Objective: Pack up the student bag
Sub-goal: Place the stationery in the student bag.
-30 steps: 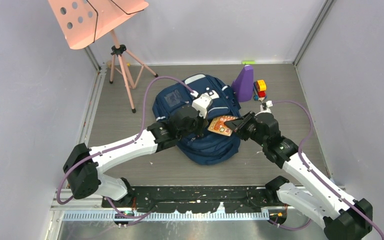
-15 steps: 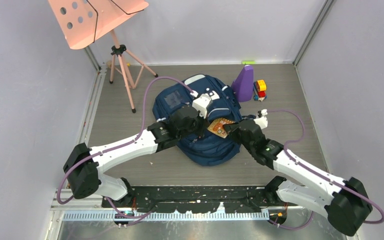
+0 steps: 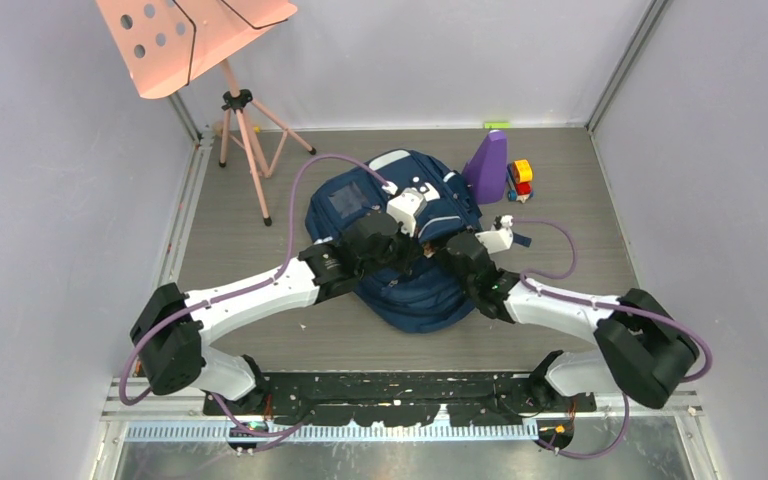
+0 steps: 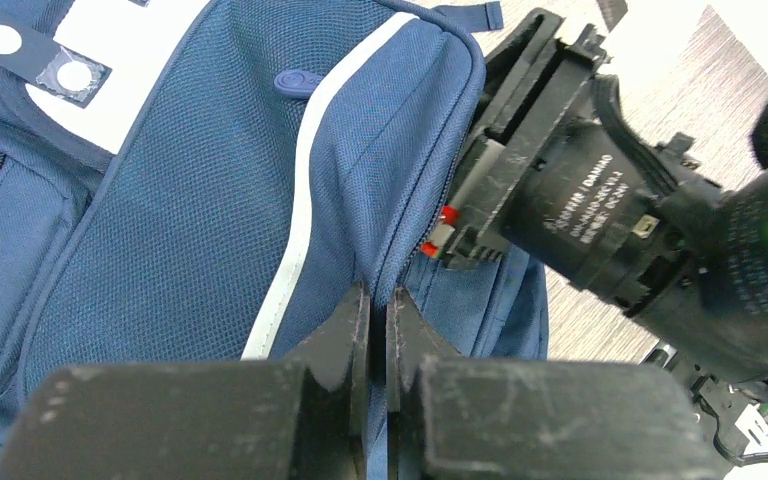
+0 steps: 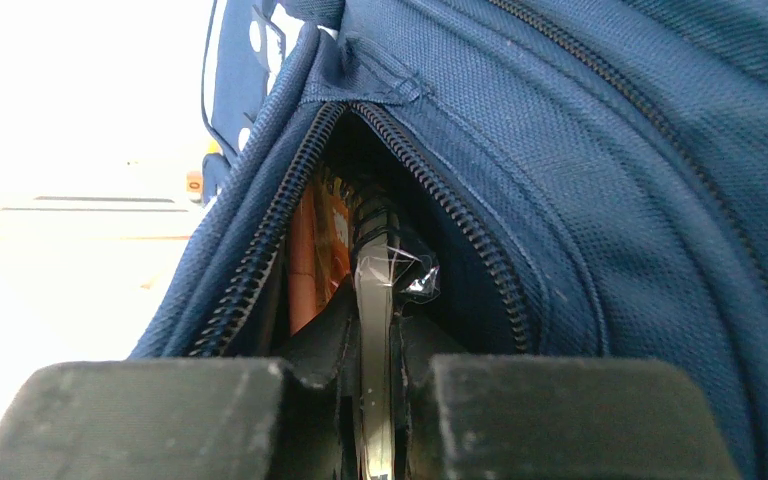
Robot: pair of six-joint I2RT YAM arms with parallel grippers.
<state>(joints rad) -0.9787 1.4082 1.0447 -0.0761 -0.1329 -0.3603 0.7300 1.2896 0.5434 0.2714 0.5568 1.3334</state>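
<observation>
Plainly a loading step, partly done. On the table (image 3: pixel 230 240), at its middle and between the two arms: the bag (image 3: pixel 415 300), lying flat with pockets and white stripes up. Held up at the edge of the main zip (image 5: pixel 290 190) by the left tool (image 4: pixel 378 305), pinched fully shut on a fold of the navy fabric (no gap to be seen between its fingers). Entered from the opposite side by the right tool (image 5: pixel 372 310), closed down to a sliver on a thin booklet (image 5: pixel 372 275), seen edge-on, orange cover beside it, leading end past the zip teeth and into the dark of the compartment. Cannot tell how deep it reaches.

Judged as an insertion close to finished but not released. Next, by that reading: push on along the line of the opening, keeping the booklet flat so as not to catch the teeth; let go only once well inside; draw straight back out. Meanwhile, hold the fabric lifted with the left tool until the right one is clear.

Possibly more to pack afterwards: a purple thing (image 3: pixel 488 165) and a small yellow-and-red toy (image 3: pixel 521 177), just beside the bag's far right corner.
</observation>
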